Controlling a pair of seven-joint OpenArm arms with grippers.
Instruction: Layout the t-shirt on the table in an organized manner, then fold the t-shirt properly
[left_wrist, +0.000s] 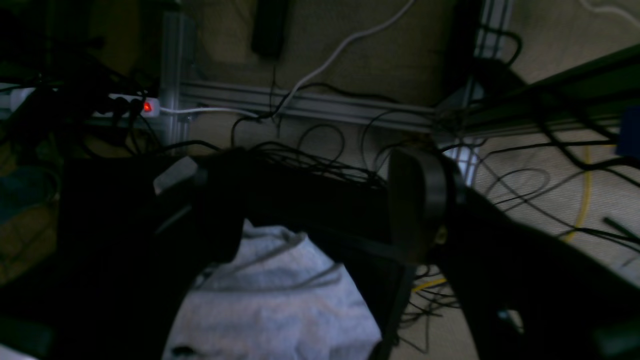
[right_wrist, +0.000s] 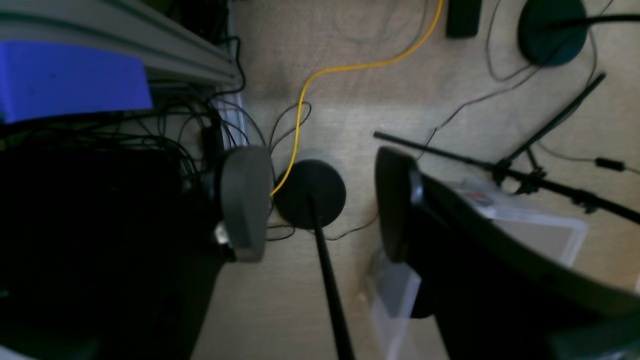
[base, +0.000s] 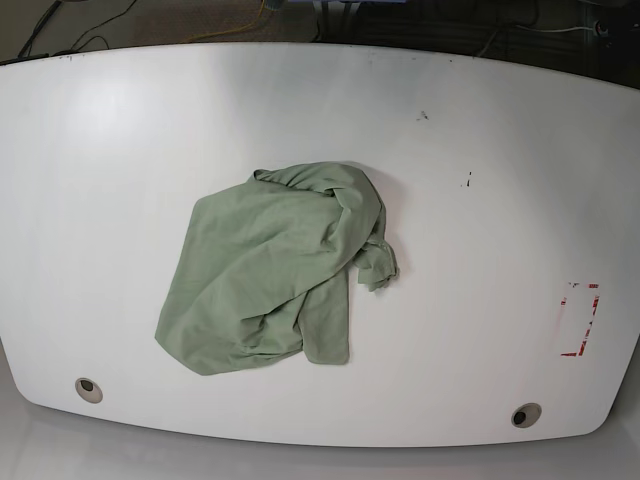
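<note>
The t-shirt (base: 270, 270) lies crumpled in a pale green heap a little left of the middle of the white table (base: 480, 200), with one bunched part toward its right side. Neither arm shows in the base view. My left gripper (left_wrist: 320, 200) is open, and between its dark fingers (left_wrist: 417, 200) I see floor, cables and a pale cloth. Open too is my right gripper (right_wrist: 320, 200), whose fingers (right_wrist: 245, 200) frame a black stand base on the floor. Neither wrist view shows the table.
Two round grommets (base: 88, 389) (base: 524, 414) sit near the table's front edge, and red tape marks (base: 580, 320) at its right. The left wrist view shows a pale cloth (left_wrist: 275, 300), tangled cables and a metal frame (left_wrist: 310, 102). A black stand base (right_wrist: 310, 192) shows in the right wrist view.
</note>
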